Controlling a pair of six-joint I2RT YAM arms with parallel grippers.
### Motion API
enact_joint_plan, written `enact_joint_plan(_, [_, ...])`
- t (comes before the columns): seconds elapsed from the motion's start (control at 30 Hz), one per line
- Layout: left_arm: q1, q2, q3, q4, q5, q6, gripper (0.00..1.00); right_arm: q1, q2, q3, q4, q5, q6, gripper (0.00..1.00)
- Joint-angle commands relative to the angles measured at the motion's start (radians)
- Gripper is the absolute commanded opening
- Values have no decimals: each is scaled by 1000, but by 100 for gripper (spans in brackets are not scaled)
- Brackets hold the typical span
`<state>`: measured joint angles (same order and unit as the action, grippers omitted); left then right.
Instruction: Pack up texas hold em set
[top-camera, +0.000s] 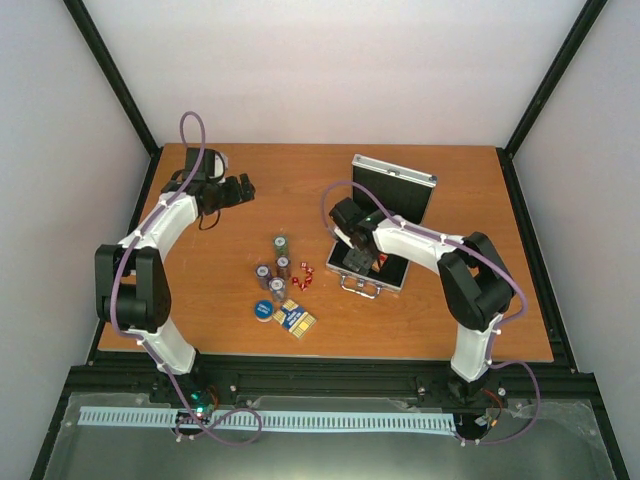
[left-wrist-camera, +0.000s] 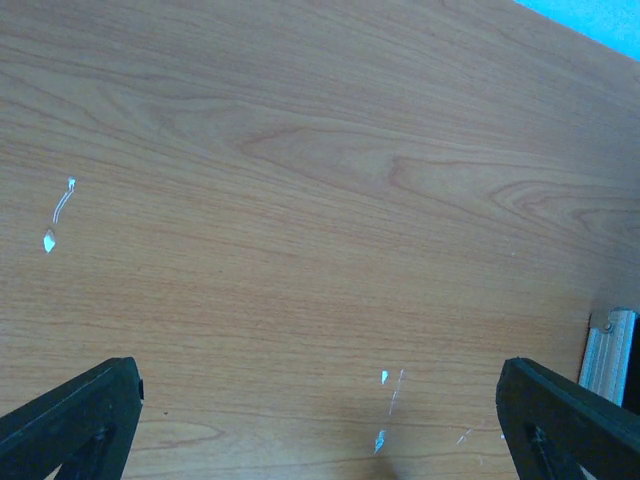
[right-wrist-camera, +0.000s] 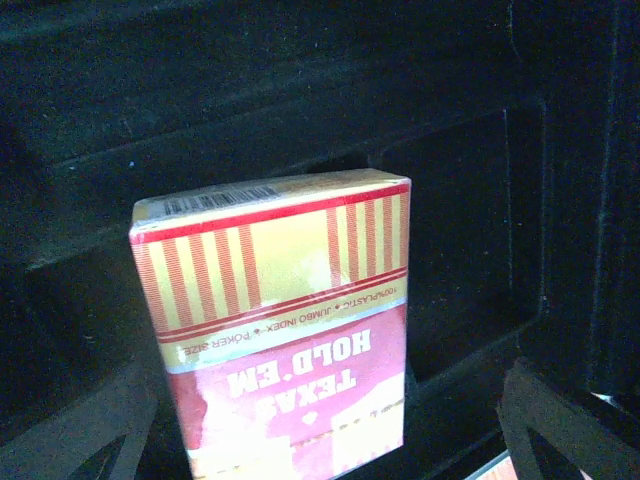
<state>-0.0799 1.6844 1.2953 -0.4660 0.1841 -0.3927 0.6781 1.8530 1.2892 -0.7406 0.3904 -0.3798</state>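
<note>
The silver case (top-camera: 395, 186) stands open at the right, lid up, black lining showing. My right gripper (top-camera: 358, 262) is inside its base, open, with a red-yellow "Texas Hold'em" card box (right-wrist-camera: 285, 330) lying between the fingers; there is a gap to the right finger (right-wrist-camera: 565, 420). On the table's middle stand several short chip stacks (top-camera: 281, 244), tiny red dice (top-camera: 303, 276), the blue disc (top-camera: 263, 310) and a second card box (top-camera: 296, 319). My left gripper (top-camera: 245, 188) is open and empty over bare wood (left-wrist-camera: 320, 200) at the far left.
The case's handle (top-camera: 360, 289) faces the near edge. A silvery edge (left-wrist-camera: 612, 350) shows at the right of the left wrist view. Black frame posts and white walls close in the table's sides and back.
</note>
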Motion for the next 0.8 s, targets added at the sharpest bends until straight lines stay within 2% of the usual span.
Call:
enact_joint_plan(0.0, [-3, 3, 55, 6, 3, 2, 100, -23, -51, 40, -12, -84, 100, 95])
enact_joint_plan(0.27, [-3, 0, 57, 1, 2, 3, 100, -35, -27, 134, -72, -312, 324, 94])
enact_joint_plan(0.5, [-2, 5, 52, 9, 5, -5, 100, -35, 69, 196, -84, -140, 498, 94])
enact_joint_plan(0.77, [-2, 3, 48, 9, 4, 0, 100, -36, 124, 203, -34, -35, 564, 94])
